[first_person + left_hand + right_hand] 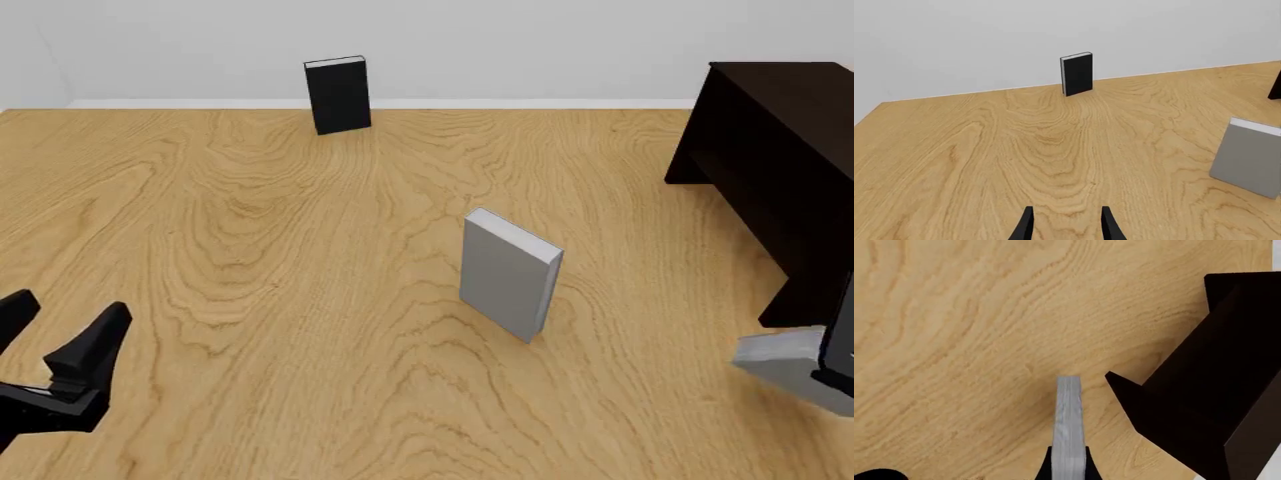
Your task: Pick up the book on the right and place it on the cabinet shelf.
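Right wrist view: fingers (pixel 1068 465) clamp the book (pixel 1068 425) seemingly just beside the cabinet (pixel 1214 390) edge.

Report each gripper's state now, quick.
Left gripper: open, holding nothing.
Right gripper: shut on the plain light grey hardcover book, beside the big near-black wooden cabinet.

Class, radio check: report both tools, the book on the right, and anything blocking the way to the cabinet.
Left tool open, idle. Right tool shut on the book, lifted, tilted. Cabinet just beyond it, path looks open. Second grey book upright mid-table, clear.
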Motion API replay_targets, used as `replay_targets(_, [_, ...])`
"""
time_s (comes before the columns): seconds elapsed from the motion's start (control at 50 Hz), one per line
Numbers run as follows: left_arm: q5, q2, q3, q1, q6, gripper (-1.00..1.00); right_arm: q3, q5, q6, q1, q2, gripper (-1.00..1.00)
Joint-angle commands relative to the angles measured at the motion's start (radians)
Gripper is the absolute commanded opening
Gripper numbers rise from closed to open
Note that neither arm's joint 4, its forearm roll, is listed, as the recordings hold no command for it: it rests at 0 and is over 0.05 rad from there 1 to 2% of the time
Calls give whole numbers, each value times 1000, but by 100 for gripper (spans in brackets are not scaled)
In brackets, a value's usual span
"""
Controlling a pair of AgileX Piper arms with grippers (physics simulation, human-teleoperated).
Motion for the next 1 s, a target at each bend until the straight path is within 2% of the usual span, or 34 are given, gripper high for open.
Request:
replay_targets(0.02, [1, -1, 0, -8, -1, 100, -48, 46, 31, 39, -34, -100])
replay_targets(0.16, [22, -20, 0, -8, -1, 100, -72, 66, 32, 53, -48, -100])
replay_targets(0.28, [21, -17, 0, -13, -1, 100, -104, 55, 66, 96, -44, -100])
replay_targets(0.36, [27, -22, 0, -14, 1, 100, -135, 48, 119, 149, -33, -100])
replay_targets(0.48, [18, -13, 0, -13, -1, 100, -144, -1, 125, 185, -24, -100])
replay_targets(0.52, [19, -14, 0, -13, 1, 100, -153, -16, 141, 220, -14, -100])
replay_targets(0.62, [22, -16, 0, -13, 2, 100, -137, -102, 123, 246, -5, -100])
replay_targets(0.66, [20, -14, 0, -13, 4, 100, -145, -120, 146, 271, 15, -100])
replay_targets(0.74, [17, -10, 0, -14, 4, 100, -121, -195, 133, 290, 22, -100])
replay_targets(0.82, [12, -5, 0, -14, 4, 100, -116, -266, 148, 328, 44, -100])
replay_targets(0.88, [13, -6, 0, -13, 5, 100, -101, -334, 137, 314, 72, -100])
replay_targets(0.9, [13, -7, 0, -12, 6, 100, -85, -376, 118, 308, 73, -100])
replay_targets(0.96, [17, -11, 0, -13, 5, 100, -81, -428, 128, 329, 100, -100])
replay_targets(1.0, [19, -14, 0, -13, 2, 100, -59, -506, 120, 344, 111, -100])
